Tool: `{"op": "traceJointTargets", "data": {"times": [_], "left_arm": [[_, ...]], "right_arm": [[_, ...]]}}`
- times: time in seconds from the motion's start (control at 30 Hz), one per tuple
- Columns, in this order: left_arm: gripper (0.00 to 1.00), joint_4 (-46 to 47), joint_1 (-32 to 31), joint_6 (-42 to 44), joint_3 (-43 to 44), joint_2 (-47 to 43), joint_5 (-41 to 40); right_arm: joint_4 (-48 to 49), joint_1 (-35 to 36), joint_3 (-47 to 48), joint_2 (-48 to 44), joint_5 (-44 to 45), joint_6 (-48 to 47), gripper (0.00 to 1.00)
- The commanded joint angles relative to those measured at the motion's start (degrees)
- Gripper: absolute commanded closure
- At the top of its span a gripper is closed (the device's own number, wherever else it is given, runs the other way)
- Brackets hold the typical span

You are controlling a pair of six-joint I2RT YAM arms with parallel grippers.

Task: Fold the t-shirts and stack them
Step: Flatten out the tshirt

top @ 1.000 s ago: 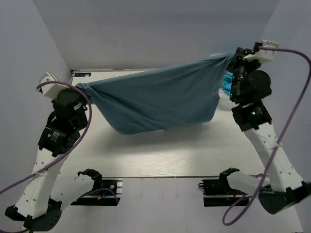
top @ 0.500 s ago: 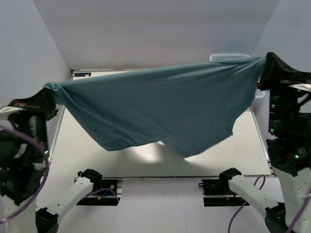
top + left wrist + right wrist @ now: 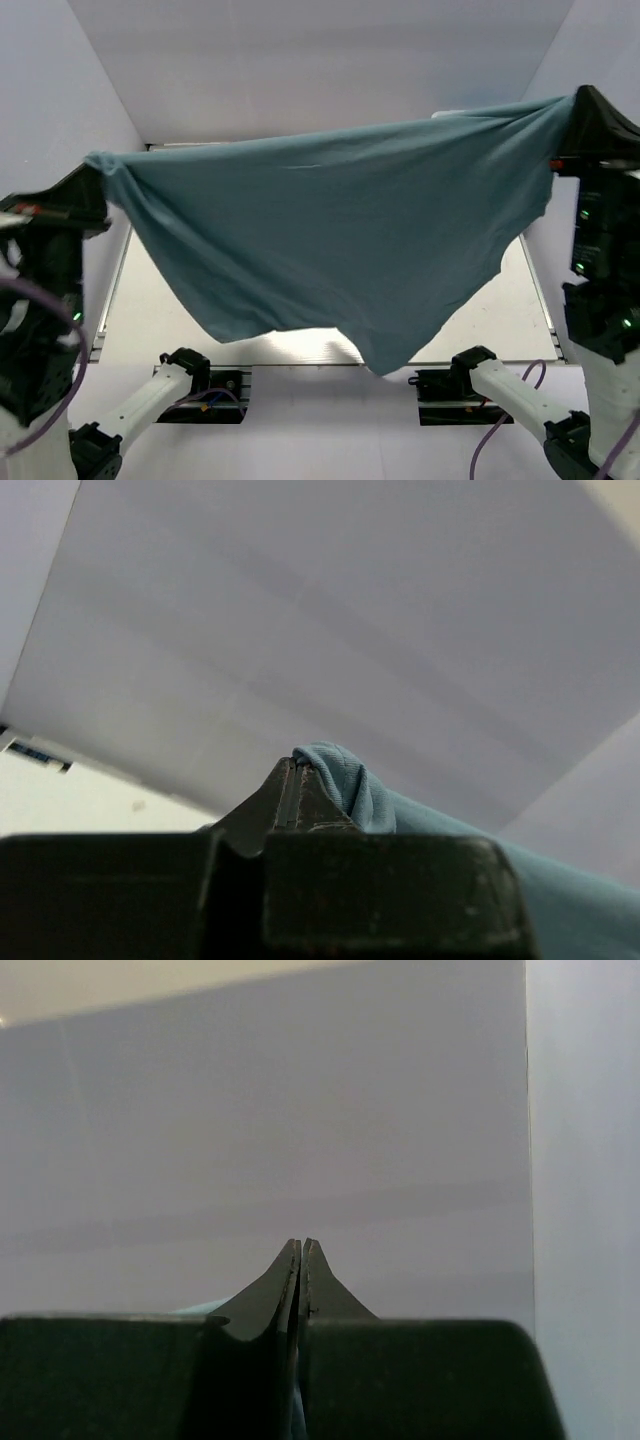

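A plain slate-blue cloth t-shirt hangs spread wide in the air between the two arms, well above the flat cream table. The left gripper is clenched on one bunched corner at the left. In the left wrist view its black fingers meet at the tips, with a rolled fold of the cloth pinched against them. The right gripper is clamped on the opposite corner, higher up and close to the right wall. In the right wrist view its fingers are pressed together with no gap, and only a faint sliver of cloth shows beside them. The shirt's top edge runs taut, rising from left to right. Its left edge slants down and inward from the left gripper. The bottom edge sags in a loose curve to a lowest point just left of the right arm's black base mount, near the table's front edge. The right edge climbs back in a ragged line towards the right gripper. Bare table shows in a strip to the left of the cloth and in a wedge at the right. The pale grey back wall stands open above the top edge, while the side walls sit close to both raised arms.
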Motion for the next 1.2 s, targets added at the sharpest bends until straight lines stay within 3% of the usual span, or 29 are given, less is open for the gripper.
{"op": "traceJointTargets", "data": {"times": [0.0, 0.17, 0.3, 0.4, 0.5, 0.63, 0.7, 0.73, 0.77, 0.8, 0.9, 1.0, 1.1, 1.17], "left_arm": [[1.0, -3.18, 0.63, -2.09, -2.44, 7.99, -4.71], [1.0, -4.59, 0.89, -4.29, -7.18, 20.37, -12.0], [1.0, -2.93, 1.59, -5.08, -9.12, 32.94, -13.77], [1.0, -1.25, 3.87, -6.83, -9.12, 43.66, -10.97], [1.0, 0.94, 7.21, -8.16, -6.06, 55.7, -3.16], [1.0, 1.57, 9.68, -8.16, 4.89, 70.82, 2.92], [0.78, 0.78, 11.08, -7.03, 9.84, 75.66, 6.34], [0.6, 0.08, 11.78, -6.5, 13.95, 77.77, 8.36], [0.16, -0.45, 11.79, -5.71, 15.64, 80.92, 9.34], [0.02, -1.15, 12.31, -5.18, 17.31, 82.26, 9.96], [0.0, -5.89, 13.02, -4.64, 21.28, 83.68, 12.59], [0.0, -9.85, 14.07, -5.43, 17.96, 78.7, 13.21], [0.0, -11.35, 14.08, -8.41, 2.73, 70.44, 12.52], [0.0, -11.87, 14.6, -13.05, -5.13, 60.25, 11.98]], "right_arm": [[3.3, -0.76, -3.28, 6.08, 5.45, -1.59, 1.0], [7.42, -0.94, -8.73, 16.88, 13.51, -0.89, 1.0], [9.01, -2.17, -8.82, 28.5, 13.03, 1.21, 1.0], [9.11, -3.58, -6.64, 38.78, 7.25, 3.33, 1.0], [3.85, -4.89, 0.64, 52.64, 5.82, 7.71, 1.0], [-1.16, -5.78, 12.43, 64.88, 4.23, 8.17, 1.0], [-2.76, -5.86, 18.3, 71.66, 2.56, 6.42, 1.0], [-6.33, -5.69, 21.82, 73.06, 2.21, 6.23, 1.0], [-8.54, -5.69, 23.16, 76.3, 2.12, 5.79, 0.84], [-10.31, -5.69, 25.61, 77.03, 2.03, 5.53, 0.67], [-14.09, -5.6, 26.34, 76.95, 0.63, 5.53, 0.1], [-16.64, -5.42, 22.65, 72.74, -2.79, 6.31, 0.1], [-19.9, -5.16, 17.47, 65.12, -7.1, 9.12, 0.1], [-21.91, -5.07, 10.64, 61.41, -8.07, 13.16, 0.1]]}}
